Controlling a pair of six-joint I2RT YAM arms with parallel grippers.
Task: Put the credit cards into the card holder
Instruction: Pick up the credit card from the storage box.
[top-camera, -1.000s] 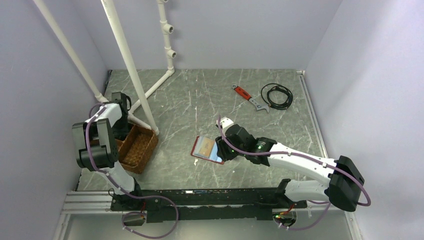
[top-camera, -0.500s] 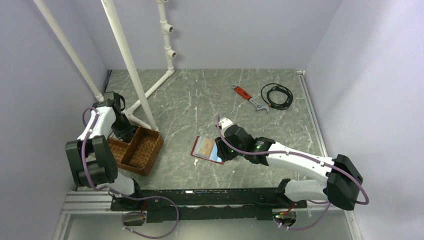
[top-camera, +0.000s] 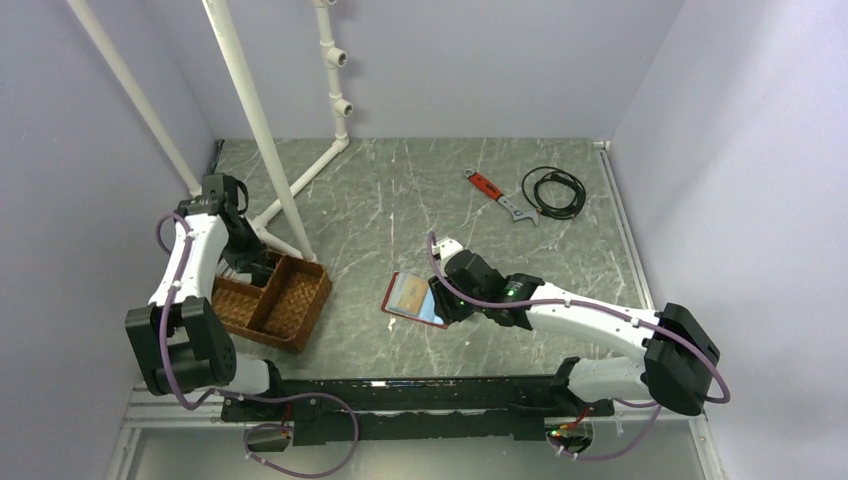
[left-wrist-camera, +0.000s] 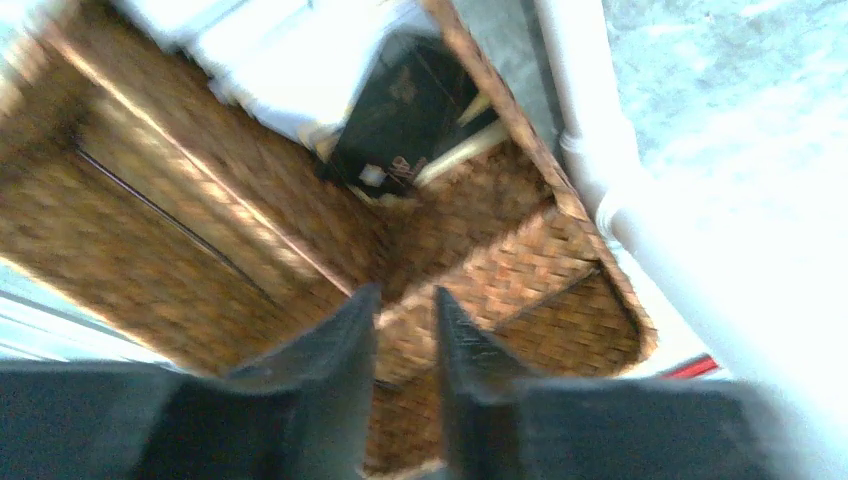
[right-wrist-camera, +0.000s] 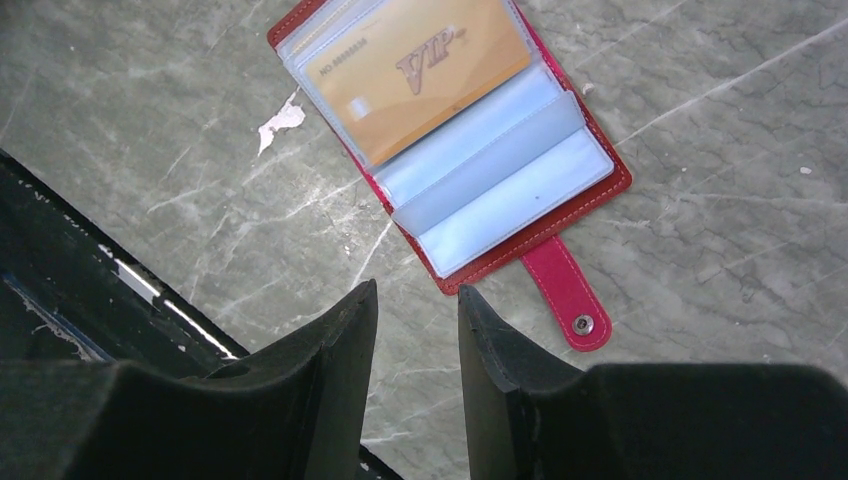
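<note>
Just ahead of the right hand (right-wrist-camera: 415, 300) lies the open card holder (right-wrist-camera: 500, 180).

The card holder (right-wrist-camera: 500, 190) is red, its card (right-wrist-camera: 415, 75) gold-brown, the woven tray (left-wrist-camera: 150, 230) brown.

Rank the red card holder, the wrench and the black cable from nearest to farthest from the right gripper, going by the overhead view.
1. The card holder: lying open right by the right gripper, on its left.
2. The wrench: farther back on the table, a little to the right.
3. The cable: just beyond the wrench, at the back right.
</note>
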